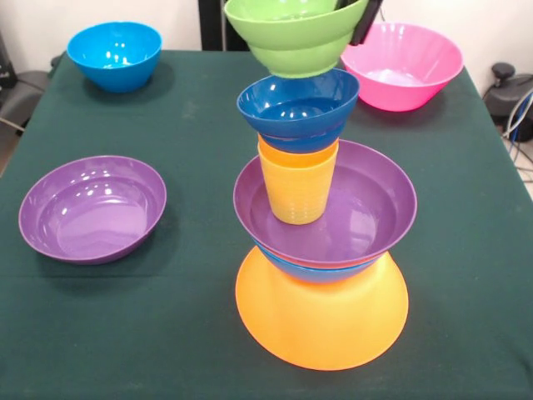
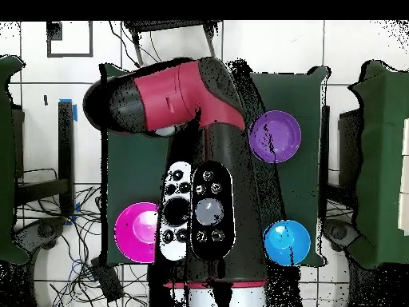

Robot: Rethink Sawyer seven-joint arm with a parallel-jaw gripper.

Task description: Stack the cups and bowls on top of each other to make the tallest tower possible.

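The tower stands on an upside-down yellow-orange bowl (image 1: 321, 321). On it sit a bright blue bowl (image 1: 321, 271), a purple bowl (image 1: 358, 208), a ribbed yellow cup (image 1: 297, 187) with an orange band at its top, and a dark blue bowl (image 1: 297, 108). A green bowl (image 1: 293, 33) hangs tilted right over the dark blue one; I cannot tell whether they touch. My gripper (image 1: 358, 18) is shut on the green bowl's right rim at the top edge. In the overhead view the arm (image 2: 209, 160) hides the tower and the gripper.
On the dark green table (image 1: 191, 333) a loose purple bowl (image 1: 92, 208) (image 2: 275, 136) lies at the left. A bright blue bowl (image 1: 114, 54) (image 2: 286, 242) stands far left. A large pink bowl (image 1: 404, 67) (image 2: 136, 231) stands far right, well behind and below the gripper.
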